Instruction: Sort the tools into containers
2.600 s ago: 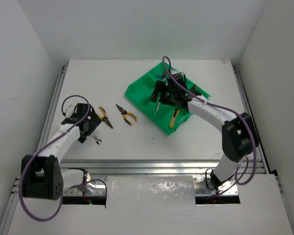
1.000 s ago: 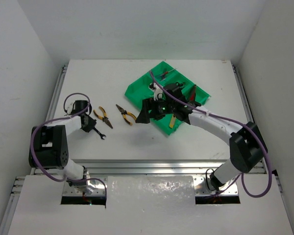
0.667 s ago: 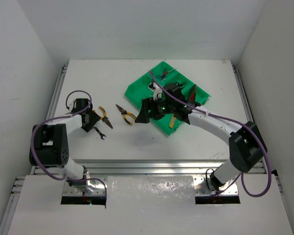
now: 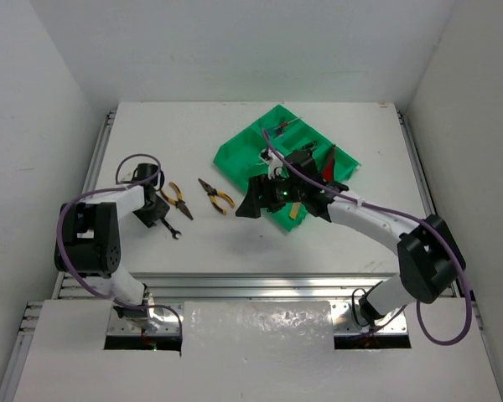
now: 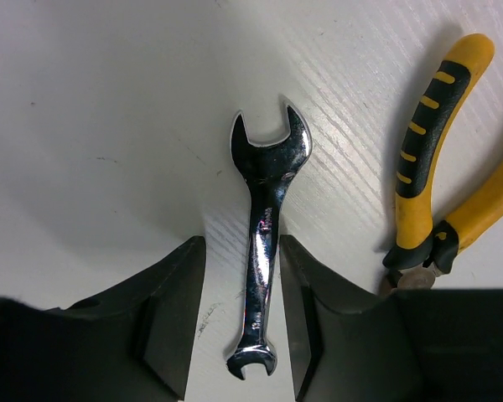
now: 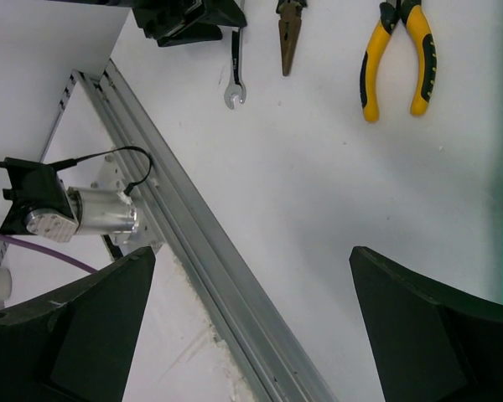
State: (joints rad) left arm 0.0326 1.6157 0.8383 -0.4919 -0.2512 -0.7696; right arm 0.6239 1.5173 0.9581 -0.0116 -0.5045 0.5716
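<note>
Left wrist shows our left pincer (image 5: 241,251) narrowly parted astride the wrench (image 5: 264,226), aligned lengthwise to grasp it; our right pincer (image 6: 251,260) gapes wide.

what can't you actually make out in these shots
- Top view: the middle compartments of the green tray sit under the right arm, and the tools inside are too small to name.
- Top view: the wrench is partly hidden under the left gripper.
- Left wrist view: the nose of the pliers beside the wrench is hidden behind the gripper's body.
- Right wrist view: the same pliers' handles are cut off by the top edge.
</note>
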